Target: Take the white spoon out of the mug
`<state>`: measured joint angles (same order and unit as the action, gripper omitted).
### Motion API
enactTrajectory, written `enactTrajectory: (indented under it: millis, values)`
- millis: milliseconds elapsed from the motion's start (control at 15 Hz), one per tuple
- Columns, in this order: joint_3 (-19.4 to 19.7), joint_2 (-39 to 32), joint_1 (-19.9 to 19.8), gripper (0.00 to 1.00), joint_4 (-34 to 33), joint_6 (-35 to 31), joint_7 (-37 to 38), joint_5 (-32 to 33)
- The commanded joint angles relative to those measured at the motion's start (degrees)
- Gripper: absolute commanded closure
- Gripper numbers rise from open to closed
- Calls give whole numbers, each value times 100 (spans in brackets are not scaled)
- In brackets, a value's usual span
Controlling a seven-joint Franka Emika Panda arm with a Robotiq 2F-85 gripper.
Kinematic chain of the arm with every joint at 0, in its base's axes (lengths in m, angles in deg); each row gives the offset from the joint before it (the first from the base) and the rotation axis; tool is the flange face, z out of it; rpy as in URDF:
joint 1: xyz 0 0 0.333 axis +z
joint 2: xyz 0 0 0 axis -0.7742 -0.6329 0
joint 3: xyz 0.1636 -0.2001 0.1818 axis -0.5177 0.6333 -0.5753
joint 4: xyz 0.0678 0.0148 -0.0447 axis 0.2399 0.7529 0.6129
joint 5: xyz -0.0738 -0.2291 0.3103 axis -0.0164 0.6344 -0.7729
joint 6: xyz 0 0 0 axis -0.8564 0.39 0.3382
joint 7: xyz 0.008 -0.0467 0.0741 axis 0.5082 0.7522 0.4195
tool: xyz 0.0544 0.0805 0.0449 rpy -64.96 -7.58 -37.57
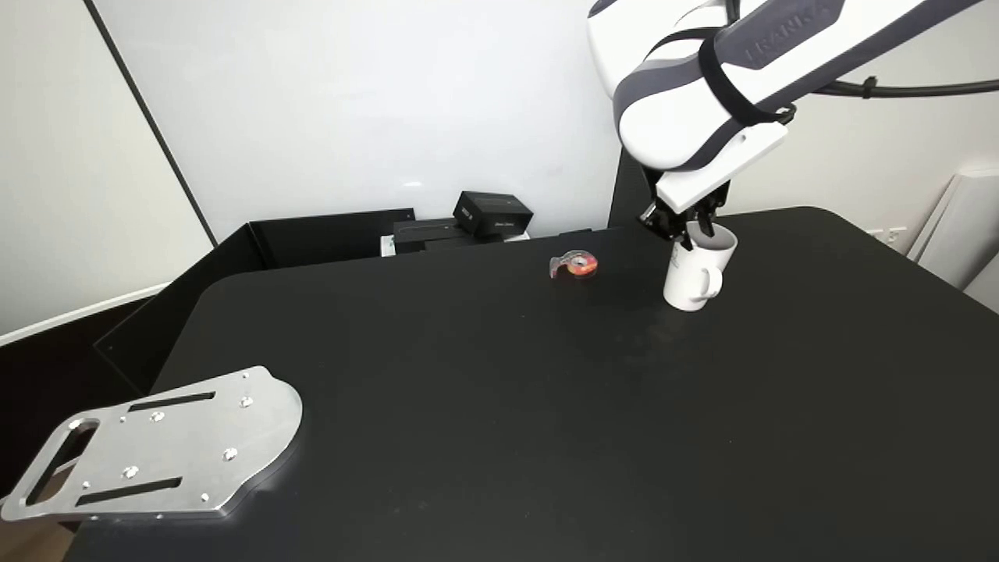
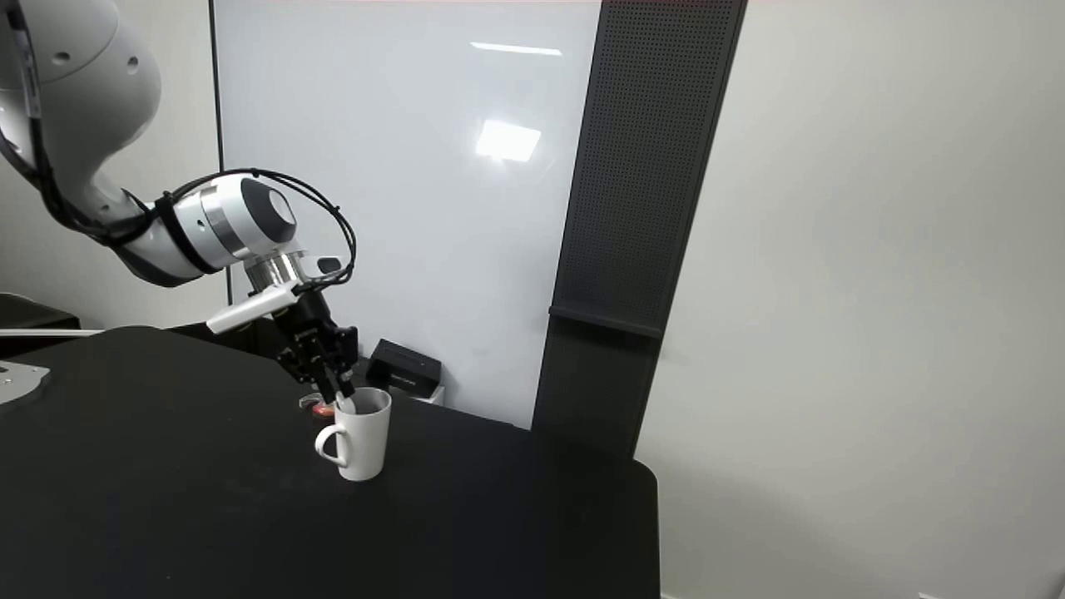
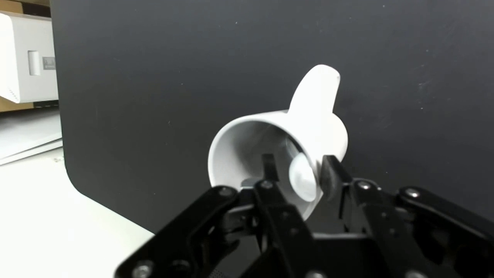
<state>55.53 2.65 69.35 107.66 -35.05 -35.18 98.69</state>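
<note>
White, plastic-looking spoon (image 3: 303, 178) leans inside the mug (image 1: 687, 272), oval end up by the rim, which is probably why the jaws stand apart just there, one over the opening and the other outside it, the mug upright on black tabletop (image 1: 468, 406).

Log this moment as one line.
gripper: open, at mouth of mug | white spoon: in mug, not yet out | mug: upright on table

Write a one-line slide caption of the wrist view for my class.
The white spoon in the mug, seen between the fingers of the open gripper.
</note>
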Motion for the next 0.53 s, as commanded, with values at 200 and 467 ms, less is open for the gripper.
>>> enactTrajectory:
  millis: [200, 467]
  values:
    - [45, 71, 94, 100, -29, -7, 13, 17]
    - [62, 92, 87, 99, -77, 19, -3, 17]
